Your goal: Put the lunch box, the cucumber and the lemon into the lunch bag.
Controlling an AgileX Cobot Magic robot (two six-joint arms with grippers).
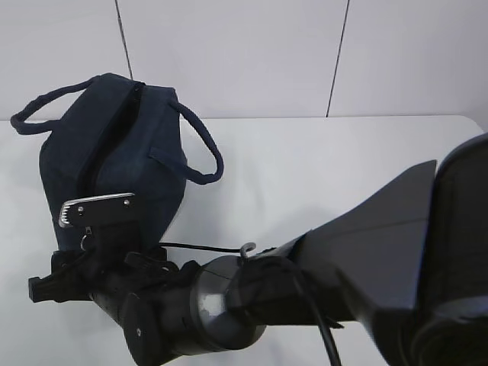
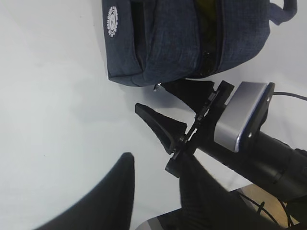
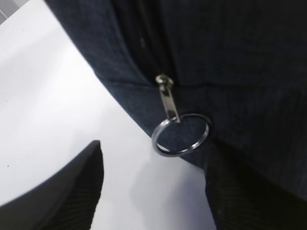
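Note:
The navy lunch bag point(image 1: 114, 152) stands at the table's left, its zipper slit partly open on top. In the left wrist view the bag point(image 2: 168, 43) shows a yellowish-green patch point(image 2: 206, 12) inside the slit; I cannot tell what it is. The lunch box, cucumber and lemon are otherwise hidden. My right gripper point(image 3: 153, 163) is open at the bag's near end, its fingers either side of the silver ring pull point(image 3: 154, 136), not touching it. It also shows in the left wrist view point(image 2: 149, 96) and the exterior view point(image 1: 49, 284). My left gripper point(image 2: 156, 165) is open and empty, well above the table.
The white table point(image 1: 328, 168) stretches right of the bag to a white panelled wall. The bag's two loop handles point(image 1: 202, 149) hang out on either side. My right arm point(image 1: 343, 267) crosses the front of the exterior view.

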